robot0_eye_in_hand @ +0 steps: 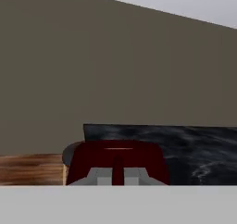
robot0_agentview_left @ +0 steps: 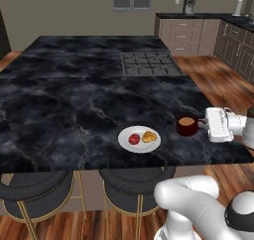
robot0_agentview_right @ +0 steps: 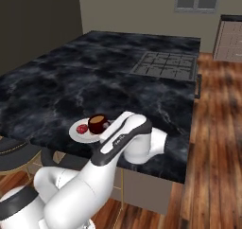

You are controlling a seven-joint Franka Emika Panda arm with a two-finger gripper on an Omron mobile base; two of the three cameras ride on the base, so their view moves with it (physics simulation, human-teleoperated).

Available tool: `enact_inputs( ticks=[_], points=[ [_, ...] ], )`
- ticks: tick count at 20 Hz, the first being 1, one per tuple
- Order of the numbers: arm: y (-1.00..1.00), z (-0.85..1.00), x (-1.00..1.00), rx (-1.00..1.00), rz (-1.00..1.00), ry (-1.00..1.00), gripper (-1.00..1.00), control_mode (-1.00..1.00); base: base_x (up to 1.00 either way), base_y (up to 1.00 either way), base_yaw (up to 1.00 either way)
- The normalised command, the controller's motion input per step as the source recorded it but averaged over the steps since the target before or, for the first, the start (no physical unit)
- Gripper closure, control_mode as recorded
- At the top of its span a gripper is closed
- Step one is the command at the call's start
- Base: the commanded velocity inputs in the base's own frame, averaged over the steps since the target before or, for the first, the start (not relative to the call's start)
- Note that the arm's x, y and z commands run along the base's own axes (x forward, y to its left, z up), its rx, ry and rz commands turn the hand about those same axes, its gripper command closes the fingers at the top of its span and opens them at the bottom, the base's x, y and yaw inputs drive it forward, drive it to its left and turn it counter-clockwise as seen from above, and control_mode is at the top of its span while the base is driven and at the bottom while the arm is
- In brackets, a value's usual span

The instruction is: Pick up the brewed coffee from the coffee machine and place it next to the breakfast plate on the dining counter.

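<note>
At the kitchen island, the white arm reaches in level from the right edge of the dining counter (robot0_agentview_left: 74,100), and its gripper (robot0_agentview_left: 202,124) has its fingers pinched together on the side handle of the brewed coffee (robot0_agentview_left: 187,126). In the hand view we see the 2 finger tips (robot0_eye_in_hand: 99,176) close together around the dark red handle, with the round body of the mug just behind them. The mug stands upright, light brown liquid showing at its top, over the near right part of the black marble top; whether its base rests on the stone or hangs a little above it we cannot tell.

Just to the mug's left sits the breakfast plate (robot0_agentview_left: 127,143), a small white round near the front edge of the counter, apart from the mug in the left base view. It carries a red fruit piece (robot0_agentview_left: 134,139) on its left half and a golden pastry (robot0_agentview_left: 149,136) on its right, the 2 touching or nearly so. From the right base view we see the mug in front of the plate, hiding part of it.

Farther back on the same top lies the inset gas cooktop (robot0_agentview_left: 150,64), well apart from plate and mug. 2 round dark stools (robot0_agentview_left: 34,190) stand tucked under the front edge. On the far counter beneath the wall cabinets, the coffee machine (robot0_agentview_left: 189,5) stands small against the back wall.
</note>
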Motion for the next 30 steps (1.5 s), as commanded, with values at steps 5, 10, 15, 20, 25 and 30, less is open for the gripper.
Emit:
enact_inputs(
  ticks=[5,10,15,20,25,30],
  points=[
    [0.0,-0.31,0.62,-0.01,-0.13,-0.07,1.0,-1.0,0.0,0.0,0.0],
    [-0.23,-0.33,0.62,0.0,-0.07,-0.06,1.0,-1.0,0.0,0.0,0.0],
    [-0.25,-0.26,0.52,0.0,-0.05,-0.04,1.0,-1.0,0.0,0.0,0.0],
    [-0.05,-0.32,0.53,-0.01,-0.03,0.0,1.0,-1.0,0.0,0.0,0.0],
    [0.0,-0.35,0.41,-0.07,-0.03,0.0,1.0,-1.0,0.0,0.0,0.0],
    [-0.16,-0.35,0.21,-0.03,-0.02,0.0,1.0,-1.0,0.0,0.0,0.0]
  ],
)
